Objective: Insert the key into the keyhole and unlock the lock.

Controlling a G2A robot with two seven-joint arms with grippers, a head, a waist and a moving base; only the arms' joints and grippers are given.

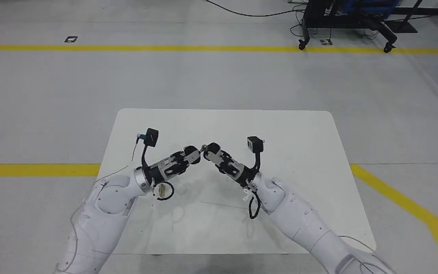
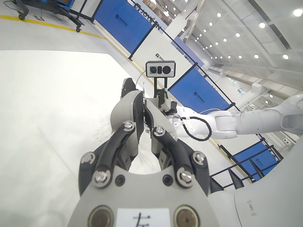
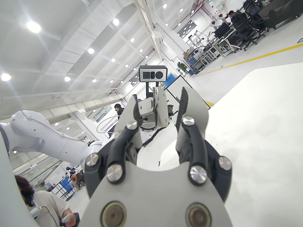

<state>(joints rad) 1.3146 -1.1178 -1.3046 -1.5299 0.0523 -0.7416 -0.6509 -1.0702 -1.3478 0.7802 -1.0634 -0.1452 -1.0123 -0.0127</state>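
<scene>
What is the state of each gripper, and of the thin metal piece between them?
left gripper: shut on the metal piece.
right gripper: open, one finger on each side of the left gripper's tip.
metal piece: clamped edge-on between the left gripper's pads; I cannot tell whether it is the key or the lock.

Top view: your left arm [image 1: 113,198] enters from 7 o'clock, with the forearm aimed at 2 o'clock. Your right arm [image 1: 301,212] enters from 5 o'clock, aimed at 10 o'clock. The grippers meet tip to tip.
Left gripper [image 2: 143,106]: fingers closed on a thin metal key [image 2: 143,93].
Right gripper [image 3: 159,98]: fingers spread wide, with the left gripper's tip seen between them.
</scene>
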